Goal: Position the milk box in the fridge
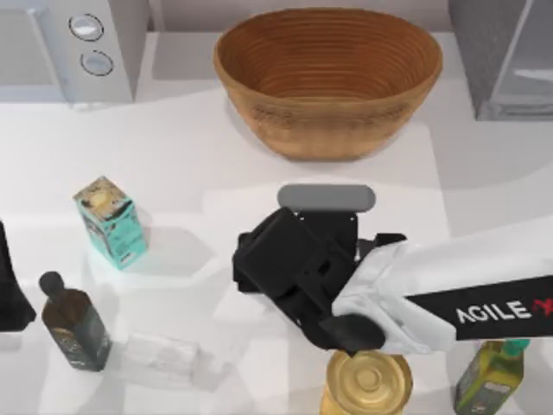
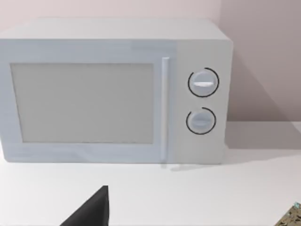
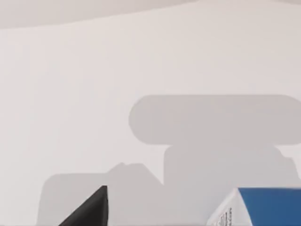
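Note:
The milk box (image 3: 265,207) shows its blue top and a white side at the edge of the right wrist view, standing on the white table. My right gripper (image 1: 289,270) hovers over the middle of the table and covers the box from above. One dark fingertip (image 3: 89,211) sits far to one side, apart from the box, so the gripper is open and holds nothing. The fridge (image 1: 510,60), dark grey with a paler front, stands at the back right corner. My left gripper (image 1: 9,290) is parked at the left edge, open, facing the microwave.
A light grey microwave (image 1: 73,47) stands at the back left and a large wicker basket (image 1: 328,78) at the back centre. On the left are a teal carton (image 1: 111,221) and a dark bottle (image 1: 73,324). At the front are a yellow jar (image 1: 368,383) and a green bottle (image 1: 491,376).

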Controlling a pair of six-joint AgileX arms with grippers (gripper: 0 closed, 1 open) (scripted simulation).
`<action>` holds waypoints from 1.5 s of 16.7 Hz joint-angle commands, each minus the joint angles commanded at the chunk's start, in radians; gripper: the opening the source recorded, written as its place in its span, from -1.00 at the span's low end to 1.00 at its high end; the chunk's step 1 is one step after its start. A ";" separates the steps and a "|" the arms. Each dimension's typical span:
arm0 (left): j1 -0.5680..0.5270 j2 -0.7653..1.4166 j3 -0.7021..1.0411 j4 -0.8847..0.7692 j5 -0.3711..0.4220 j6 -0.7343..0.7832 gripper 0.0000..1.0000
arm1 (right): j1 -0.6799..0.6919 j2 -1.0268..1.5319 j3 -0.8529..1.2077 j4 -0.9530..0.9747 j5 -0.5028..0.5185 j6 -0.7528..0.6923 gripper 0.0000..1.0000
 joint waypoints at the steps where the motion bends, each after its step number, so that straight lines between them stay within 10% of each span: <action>1: 0.000 0.000 0.000 0.000 0.000 0.000 1.00 | -0.009 0.030 0.013 0.018 -0.005 -0.010 1.00; 10: 0.000 0.000 0.000 0.000 0.000 0.000 1.00 | -0.032 0.051 -0.049 0.109 -0.017 -0.036 1.00; 23: 0.000 0.000 0.000 0.000 0.000 0.000 1.00 | -0.032 0.051 -0.049 0.109 -0.017 -0.036 -0.96; 25: 0.000 0.000 0.000 0.000 0.000 0.000 1.00 | -0.032 0.051 -0.049 0.109 -0.017 -0.036 -1.00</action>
